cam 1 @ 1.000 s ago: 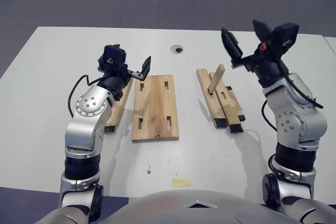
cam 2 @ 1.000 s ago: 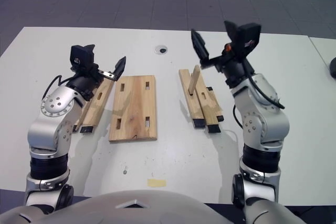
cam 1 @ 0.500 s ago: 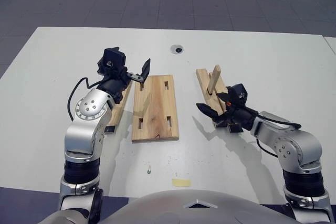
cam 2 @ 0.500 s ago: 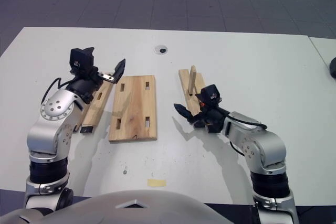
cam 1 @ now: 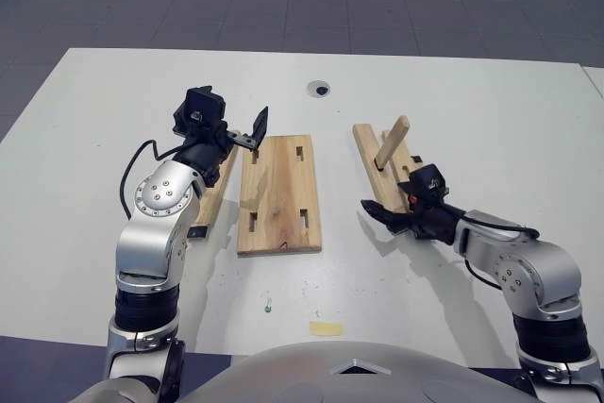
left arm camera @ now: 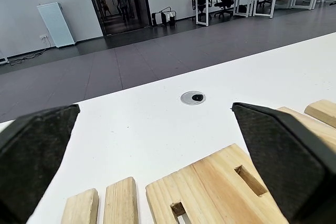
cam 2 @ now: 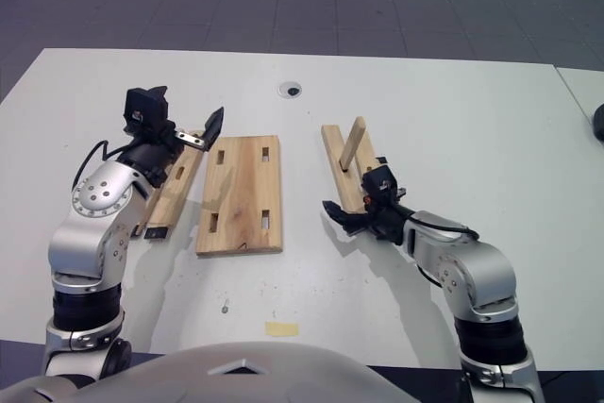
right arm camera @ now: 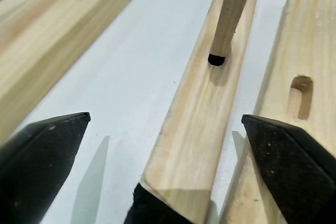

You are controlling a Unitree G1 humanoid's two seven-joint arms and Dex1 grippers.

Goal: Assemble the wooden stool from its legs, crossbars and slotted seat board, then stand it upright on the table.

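Two prob. stiff, light wood legs (cam 1: 370,153) lie on table (cam 1: 113,92) right of seat board (cam 1: 278,191), one w/ crossbar (cam 1: 391,142) tilted in its slot; right pincer (right arm camera: 165,119), open, flanks its near end, so grip narrow sides; left pincer (left arm camera: 156,108) also open.

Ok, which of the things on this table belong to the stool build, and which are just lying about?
Stool parts: slotted seat board, left legs, right legs, crossbar standing in one leg.
Lying about: yellow note, small green bit, table grommet.
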